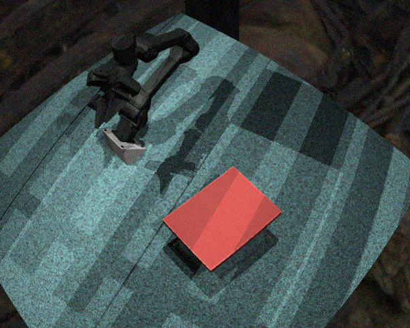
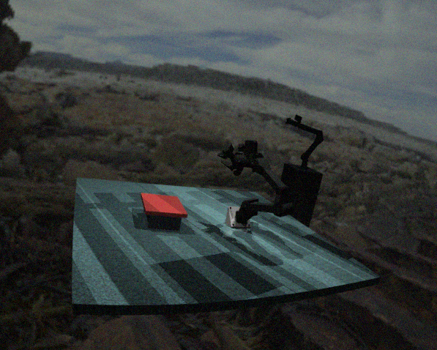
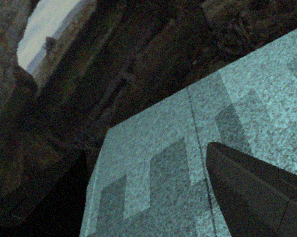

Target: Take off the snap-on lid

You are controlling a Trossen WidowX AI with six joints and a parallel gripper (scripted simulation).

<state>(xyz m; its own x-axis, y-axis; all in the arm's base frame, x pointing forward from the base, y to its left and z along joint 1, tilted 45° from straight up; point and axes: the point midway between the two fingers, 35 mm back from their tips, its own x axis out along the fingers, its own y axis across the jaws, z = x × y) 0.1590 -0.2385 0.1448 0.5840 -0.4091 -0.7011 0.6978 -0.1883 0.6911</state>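
My gripper (image 1: 98, 116) (image 2: 222, 159) (image 3: 147, 157) is released, its 2 fingers parted with nothing between them, up in the air and well apart from the box (image 1: 183, 259) (image 2: 164, 222). The red lid (image 1: 222, 218) (image 2: 164, 205) sits on that box, out on the table (image 1: 74, 274) (image 2: 116, 263) (image 3: 135, 149). If I come in too low, I might pinch the wall and drag the box. A stubborn snap (my chief worry) could lift both together; a 1-sided grip could tilt or flip the lid.
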